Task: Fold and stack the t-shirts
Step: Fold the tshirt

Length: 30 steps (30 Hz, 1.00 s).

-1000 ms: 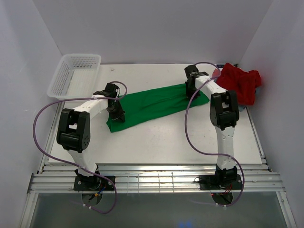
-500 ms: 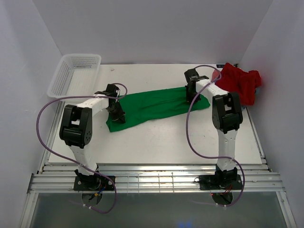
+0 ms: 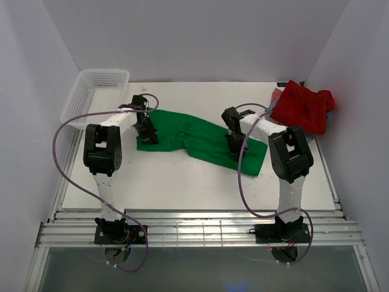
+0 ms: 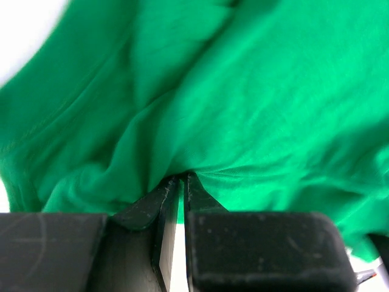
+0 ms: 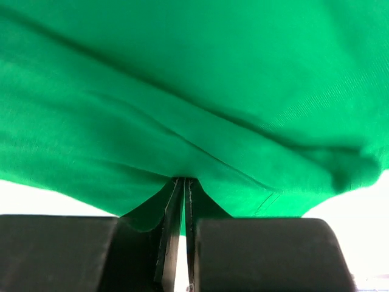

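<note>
Currently I have the left pincer [image 3: 148, 131] and right pincer [image 3: 233, 141] nipped shut on the green shirt [image 3: 200, 139] draped across the surface [image 3: 182, 179], and such thin pinches may slip, bunching the fold.

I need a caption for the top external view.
Left gripper and right gripper each pinch the green t-shirt; red t-shirt heaped far right.

The left arm [image 3: 118, 121] and the right arm [image 3: 261, 125] both stretch forward and bend inward, wrists pointing down, and the left gripper [image 4: 181, 177] and the right gripper [image 5: 183, 180] each pinch a fold of the green t-shirt [image 3: 200, 137], the left jaws seemingly a little less tight.
</note>
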Tool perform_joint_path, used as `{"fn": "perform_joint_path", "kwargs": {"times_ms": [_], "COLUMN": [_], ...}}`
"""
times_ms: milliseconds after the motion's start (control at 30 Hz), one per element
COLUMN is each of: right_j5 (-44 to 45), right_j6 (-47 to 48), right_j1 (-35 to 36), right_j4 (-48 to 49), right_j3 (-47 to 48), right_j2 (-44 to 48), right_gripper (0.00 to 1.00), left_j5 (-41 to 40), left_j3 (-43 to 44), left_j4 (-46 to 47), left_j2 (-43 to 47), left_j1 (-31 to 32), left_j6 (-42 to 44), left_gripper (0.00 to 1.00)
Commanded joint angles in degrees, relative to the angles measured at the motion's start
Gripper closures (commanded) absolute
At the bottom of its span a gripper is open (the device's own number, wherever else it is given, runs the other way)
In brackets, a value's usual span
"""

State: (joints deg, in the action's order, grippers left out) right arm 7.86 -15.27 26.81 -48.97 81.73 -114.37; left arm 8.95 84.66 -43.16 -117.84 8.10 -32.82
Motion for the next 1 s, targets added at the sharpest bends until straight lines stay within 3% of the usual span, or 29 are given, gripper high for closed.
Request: {"fn": "perform_joint_path", "kwargs": {"times_ms": [0, 300, 733, 967], "right_j5": [-4.60, -7.24, -21.30, -2.78], "right_j6": [-0.99, 1.55, 7.97, 4.38], "right_j1": [2.54, 8.87, 14.76, 14.94], "right_j4": [-5.17, -9.47, -10.62, -10.80], "right_j3": [-2.63, -3.60, -0.27, 5.19], "right_j2": [2.13, 7.22, 8.46, 9.95], "right_gripper": [0.91, 0.91, 0.91, 0.92], "left_j5": [-7.02, -5.09, 0.10, -0.43], "left_j3": [6.27, 29.84, 43.12, 43.84], "left_j4": [0.72, -6.85, -6.77, -5.45], "left_j2": [-7.91, -20.93, -28.93, -26.66], "left_j1": [-2.38, -4.76, -5.20, -4.32], "left_j6": [3.28, 5.84, 0.13, 1.53], "left_gripper": [0.80, 0.80, 0.79, 0.79]}}
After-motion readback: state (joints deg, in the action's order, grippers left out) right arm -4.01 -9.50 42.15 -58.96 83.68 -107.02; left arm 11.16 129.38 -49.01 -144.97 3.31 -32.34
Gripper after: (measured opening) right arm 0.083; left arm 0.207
